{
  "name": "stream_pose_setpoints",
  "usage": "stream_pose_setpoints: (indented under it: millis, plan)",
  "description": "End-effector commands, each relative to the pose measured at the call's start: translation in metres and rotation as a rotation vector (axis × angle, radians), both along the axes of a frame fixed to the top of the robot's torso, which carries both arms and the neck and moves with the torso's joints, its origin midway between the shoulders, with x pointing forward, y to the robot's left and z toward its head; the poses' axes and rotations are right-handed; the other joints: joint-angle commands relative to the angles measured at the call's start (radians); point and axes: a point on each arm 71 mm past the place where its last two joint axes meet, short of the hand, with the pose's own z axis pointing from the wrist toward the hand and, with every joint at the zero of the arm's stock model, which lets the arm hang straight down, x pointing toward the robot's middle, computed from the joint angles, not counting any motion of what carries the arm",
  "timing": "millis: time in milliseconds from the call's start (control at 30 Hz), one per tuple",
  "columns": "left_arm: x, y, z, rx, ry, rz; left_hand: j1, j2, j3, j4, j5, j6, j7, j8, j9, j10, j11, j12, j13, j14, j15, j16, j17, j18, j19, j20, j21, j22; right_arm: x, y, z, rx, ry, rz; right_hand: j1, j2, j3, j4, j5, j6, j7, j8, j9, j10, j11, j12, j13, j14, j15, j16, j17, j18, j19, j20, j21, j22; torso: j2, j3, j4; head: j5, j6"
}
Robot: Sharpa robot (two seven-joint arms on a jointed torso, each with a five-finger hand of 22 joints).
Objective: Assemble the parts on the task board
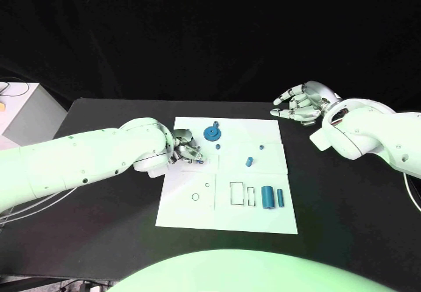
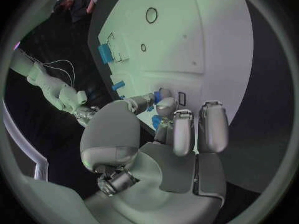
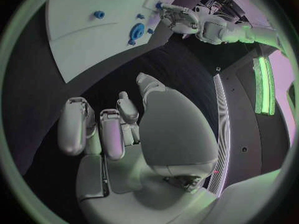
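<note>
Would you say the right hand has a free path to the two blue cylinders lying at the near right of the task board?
Probably yes: the right hand hovers off the task board's far right corner, and nothing stands between it and the blue cylinders.

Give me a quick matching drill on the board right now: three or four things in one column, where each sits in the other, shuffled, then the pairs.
Things:
1. left hand
2. right hand
3. blue gear
4. two blue cylinders

Places:
A. off the task board, over the black table beyond its far right corner
B. side by side near the board's near right corner
C. at the board's left edge, fingers over the white surface
D. on the board's far part, beside the left hand

Pairs: 1-C, 2-A, 3-D, 4-B
</note>
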Motion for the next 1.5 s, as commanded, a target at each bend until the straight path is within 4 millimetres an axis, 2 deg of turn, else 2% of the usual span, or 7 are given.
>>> stream_pose_setpoints:
  millis: [33,433,667,933,1033,1100,1500]
  plan:
    - [0.0,-0.004,0.001,-0.02,-0.004,-0.001,-0.013,-0.032,0.115,-0.113,0.003,-0.009,0.002,-0.012,-0.007,-0.009,0.002,-0.005,-0.004,0.091,0.007,-0.005,0.22,-0.006,-0.005,0.004,-0.007,-0.003,-0.001,0.001,-0.001,-0.006,0.005,0.018,-0.012,0.0,-0.006,0.002,0.004,-0.007,0.003,-0.003,-0.002,-0.002,0.0,0.001,-0.001,0.05,0.005,-0.005,0.096,0.01,-0.004,0.003,-0.005,0.053,0.0,-0.0007,0.0006,0.0,0.0]
    - [0.0,-0.006,0.002,-0.018,-0.003,-0.01,-0.024,-0.047,0.146,-0.134,0.004,-0.018,0.011,-0.05,-0.036,-0.021,0.01,-0.015,-0.021,0.091,0.014,-0.004,0.221,-0.005,-0.006,0.009,-0.01,-0.006,-0.001,0.001,-0.001,-0.006,0.007,0.019,-0.014,0.0,-0.007,0.003,0.004,-0.007,0.003,-0.003,-0.002,-0.002,0.0,0.001,-0.002,0.05,0.005,-0.005,0.095,0.01,-0.004,0.003,-0.006,0.053,0.0,-0.0002,0.0006,-0.002,0.0]
    - [-0.001,-0.007,0.001,-0.036,0.014,-0.006,0.011,-0.007,0.244,-0.198,0.006,-0.016,0.026,-0.062,-0.047,-0.026,0.019,-0.024,-0.033,0.091,0.02,-0.004,0.221,-0.005,-0.008,0.014,-0.011,-0.006,-0.001,0.002,-0.002,-0.007,0.009,0.02,-0.015,0.001,-0.007,0.003,0.004,-0.007,0.003,-0.003,-0.002,-0.001,0.0,0.002,-0.001,0.05,0.005,-0.005,0.095,0.01,-0.004,0.003,-0.005,0.053,-0.001,-0.0001,0.0002,0.0,0.0]
    - [-0.003,-0.006,0.0,-0.102,0.06,0.023,-0.005,-0.005,0.293,-0.231,0.012,-0.001,0.027,-0.051,-0.043,-0.02,0.021,-0.018,-0.027,0.09,0.024,-0.006,0.218,-0.004,-0.008,0.019,-0.009,-0.005,-0.001,0.002,-0.003,-0.007,0.014,0.024,-0.015,0.001,-0.007,0.003,0.004,-0.007,0.003,-0.003,-0.002,-0.001,0.0,0.002,-0.001,0.05,0.005,-0.005,0.095,0.01,-0.004,0.003,-0.005,0.053,-0.001,-0.0004,-0.0001,0.0,0.0]
    - [-0.003,-0.005,0.0,-0.127,0.085,0.035,-0.029,-0.012,0.318,-0.249,0.041,0.013,0.023,-0.044,-0.041,-0.007,0.018,-0.005,-0.012,0.091,0.022,-0.005,0.22,-0.005,-0.006,0.019,-0.005,0.002,-0.001,0.002,-0.004,-0.007,0.016,0.024,-0.015,0.001,-0.007,0.003,0.004,-0.007,0.003,-0.003,-0.002,-0.001,0.0,0.002,-0.001,0.05,0.005,-0.005,0.095,0.01,-0.004,0.003,-0.005,0.053,-0.001,-0.0005,-0.0003,-0.001,0.0]
    - [-0.004,-0.004,0.0,-0.141,0.099,0.04,-0.052,-0.016,0.325,-0.259,0.105,0.025,0.019,-0.042,-0.043,0.005,0.015,0.005,0.001,0.092,0.019,-0.002,0.223,-0.007,-0.001,0.017,0.001,0.011,-0.001,0.002,-0.004,-0.007,0.016,0.024,-0.015,0.001,-0.007,0.003,0.004,-0.007,0.003,-0.003,-0.002,-0.001,0.0,0.002,-0.001,0.05,0.005,-0.005,0.095,0.01,-0.004,0.003,-0.005,0.053,-0.001,-0.0002,-0.0001,-0.001,0.0]
    - [0.002,0.003,0.014,-0.183,0.196,0.006,-0.108,-0.006,0.307,-0.296,0.256,0.062,0.006,-0.057,-0.052,0.038,0.003,0.036,0.045,0.098,0.009,0.011,0.243,-0.012,0.014,0.007,0.018,0.04,-0.001,0.001,-0.005,-0.008,0.018,0.022,-0.015,0.001,-0.007,0.003,0.004,-0.007,0.003,-0.003,-0.002,-0.001,0.0,0.002,-0.001,0.05,0.005,-0.005,0.095,0.01,-0.004,0.003,-0.005,0.053,-0.003,0.0011,0.0005,0.0,0.0]
